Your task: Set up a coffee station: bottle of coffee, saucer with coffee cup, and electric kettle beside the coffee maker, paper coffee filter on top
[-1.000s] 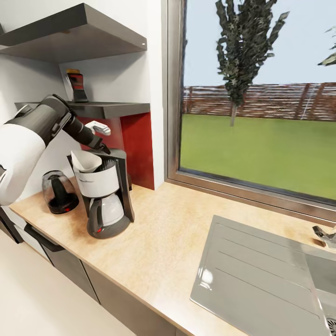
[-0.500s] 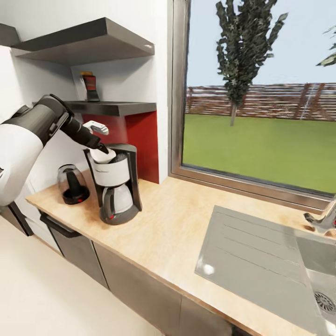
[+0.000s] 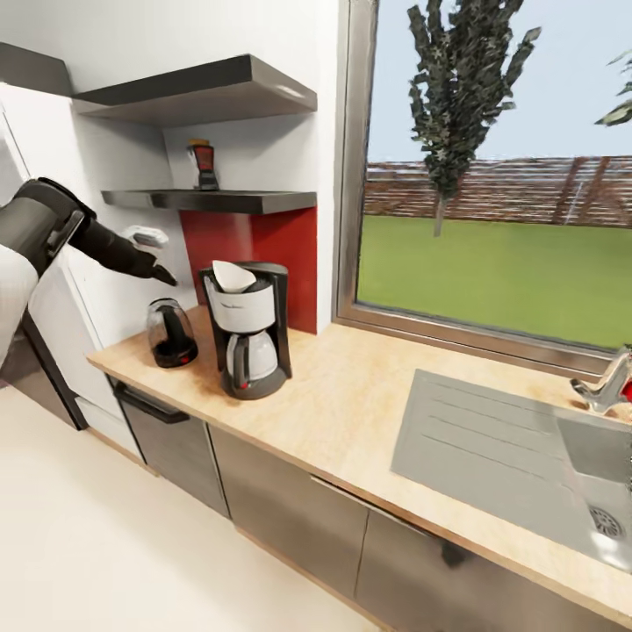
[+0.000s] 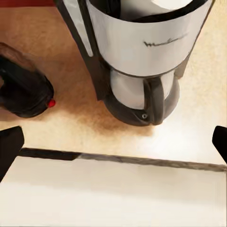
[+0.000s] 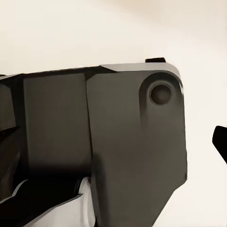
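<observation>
The black and silver coffee maker (image 3: 248, 338) stands on the wooden countertop (image 3: 351, 395), and a white paper coffee filter (image 3: 233, 276) sits in its top. The dark electric kettle (image 3: 171, 333) stands just left of it. The bottle of coffee (image 3: 204, 165) stands on the lower wall shelf (image 3: 219, 200). My left gripper (image 3: 156, 257) hangs open and empty above the kettle, left of the coffee maker. In the left wrist view the coffee maker (image 4: 146, 56) and kettle (image 4: 23, 90) lie below the open left gripper (image 4: 115, 144). A right fingertip (image 5: 220, 140) shows beside my own dark body.
A steel sink (image 3: 527, 456) with a faucet (image 3: 606, 386) is set in the counter at the right, under a large window. A red panel (image 3: 263, 254) backs the coffee maker. Grey cabinet fronts (image 3: 290, 509) run below, with pale floor in front.
My left gripper has come off the filter and drawn back to the left, leaving the filter on the coffee maker. The camera has backed away, so the whole scene looks smaller.
</observation>
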